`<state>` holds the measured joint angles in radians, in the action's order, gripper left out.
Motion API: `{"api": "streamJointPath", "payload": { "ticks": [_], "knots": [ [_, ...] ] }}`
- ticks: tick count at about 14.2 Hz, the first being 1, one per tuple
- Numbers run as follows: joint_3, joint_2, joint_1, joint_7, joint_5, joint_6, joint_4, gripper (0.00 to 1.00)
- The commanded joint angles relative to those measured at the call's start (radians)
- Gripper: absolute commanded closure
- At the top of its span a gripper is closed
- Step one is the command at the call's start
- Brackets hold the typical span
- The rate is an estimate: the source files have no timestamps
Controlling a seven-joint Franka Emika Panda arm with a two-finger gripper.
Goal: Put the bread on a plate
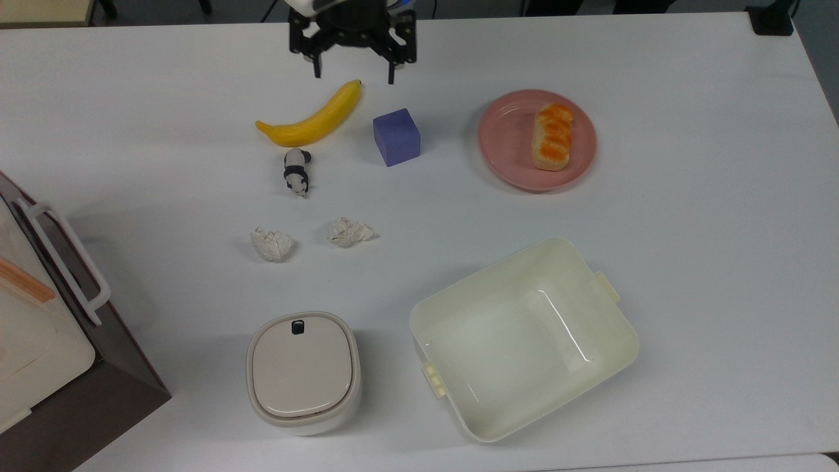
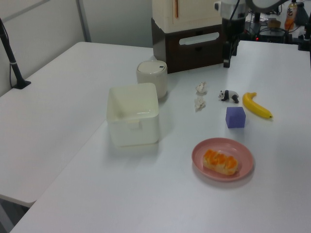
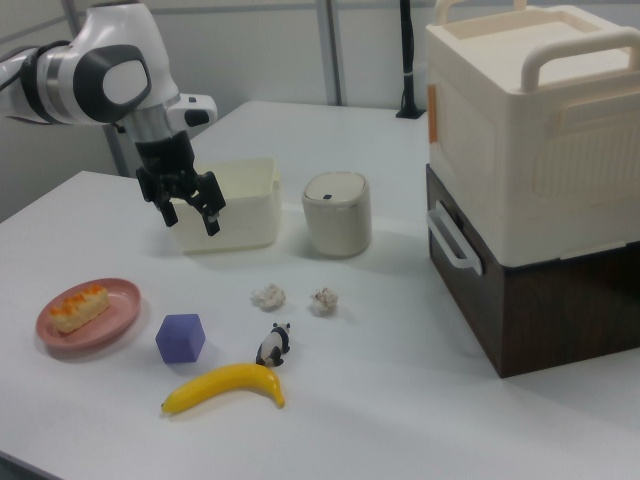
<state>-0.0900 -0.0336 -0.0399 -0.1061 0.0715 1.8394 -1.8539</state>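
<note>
My pincer (image 1: 354,71) hung spread and empty above the far edge of the table (image 1: 688,275), fingers pointing down, just beyond the banana (image 1: 311,119); my arm (image 3: 95,75) was cut off at the top view's upper border. Nearest in the top view sat a rounded lidded bin (image 1: 303,372) and the smooth cream tub (image 1: 524,337). Farther on lay two crumpled paper balls (image 1: 272,244), a small panda figure (image 1: 296,170) and a matte purple cube (image 1: 396,136). The bread (image 1: 552,136), glossy orange on top with pale sides, lay flat on the shallow pink plate (image 1: 505,141), well apart from my pincer.
</note>
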Motion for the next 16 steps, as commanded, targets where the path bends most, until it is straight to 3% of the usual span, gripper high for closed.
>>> {"api": "streamJointPath", "payload": {
  "ticks": [1, 6, 16],
  "knots": [
    [0.001, -0.046, -0.015, 0.009, -0.007, -0.02, -0.007, 0.0],
    [0.009, -0.034, -0.049, 0.014, -0.009, -0.137, 0.1, 0.0],
    [0.009, -0.035, -0.055, 0.012, -0.035, -0.184, 0.11, 0.0]
  ]
}}
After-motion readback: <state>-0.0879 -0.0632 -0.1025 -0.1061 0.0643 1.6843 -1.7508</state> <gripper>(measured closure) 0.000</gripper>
